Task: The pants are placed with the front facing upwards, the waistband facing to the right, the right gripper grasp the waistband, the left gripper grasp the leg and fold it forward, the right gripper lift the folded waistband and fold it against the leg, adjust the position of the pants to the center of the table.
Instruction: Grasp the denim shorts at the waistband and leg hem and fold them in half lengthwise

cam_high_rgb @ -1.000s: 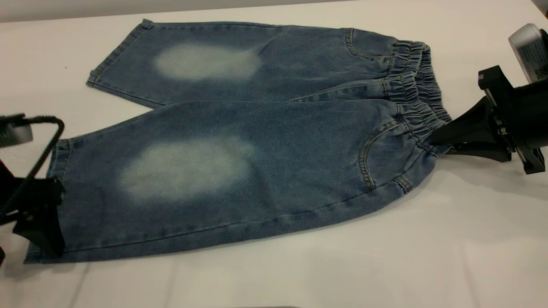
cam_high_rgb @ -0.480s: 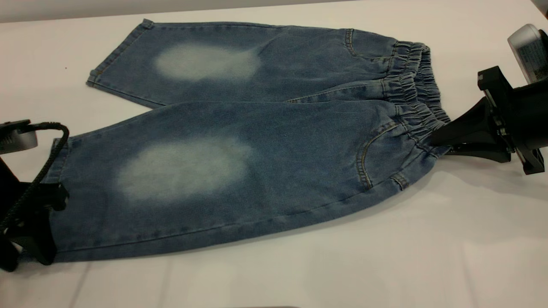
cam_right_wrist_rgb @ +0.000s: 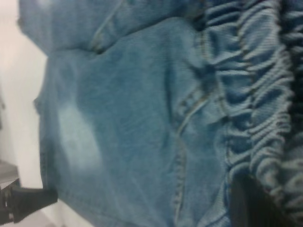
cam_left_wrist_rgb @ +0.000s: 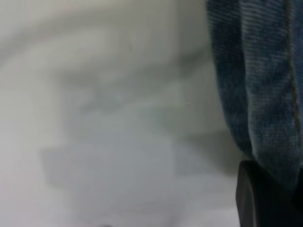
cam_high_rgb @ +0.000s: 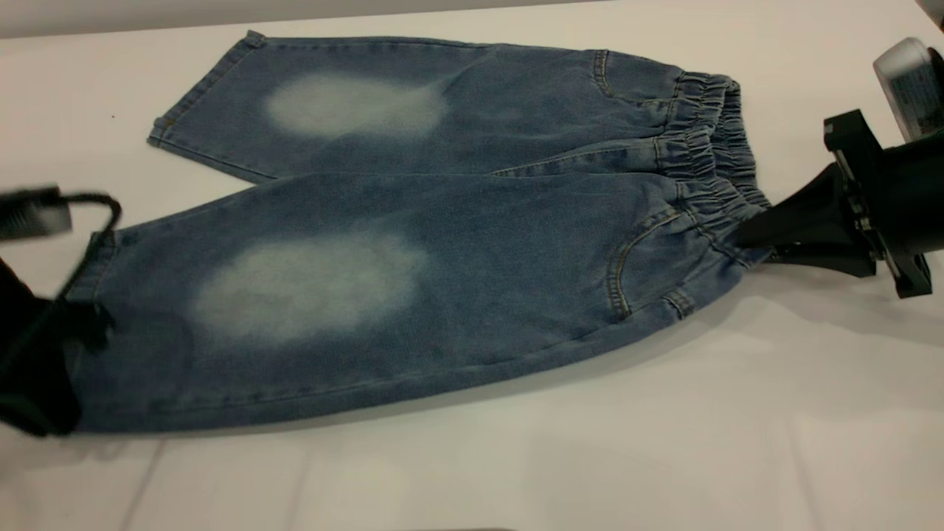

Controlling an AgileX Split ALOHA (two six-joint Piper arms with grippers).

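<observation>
White table, plain. Pants: flat, front up, across the frame's middle, waistband toward the right edge.
Right gripper: mid-right, clamped on the waistband's near corner.
Left gripper: lower left, at the near leg's hem; grip probably closed on denim, not certain.
Step, by judgement: both grasps set, forward fold of the near leg pending; next move calls for lifting both ends together.
Left wrist view alone shows hem cloth running into a finger; right wrist view shows waistband gathers.
</observation>
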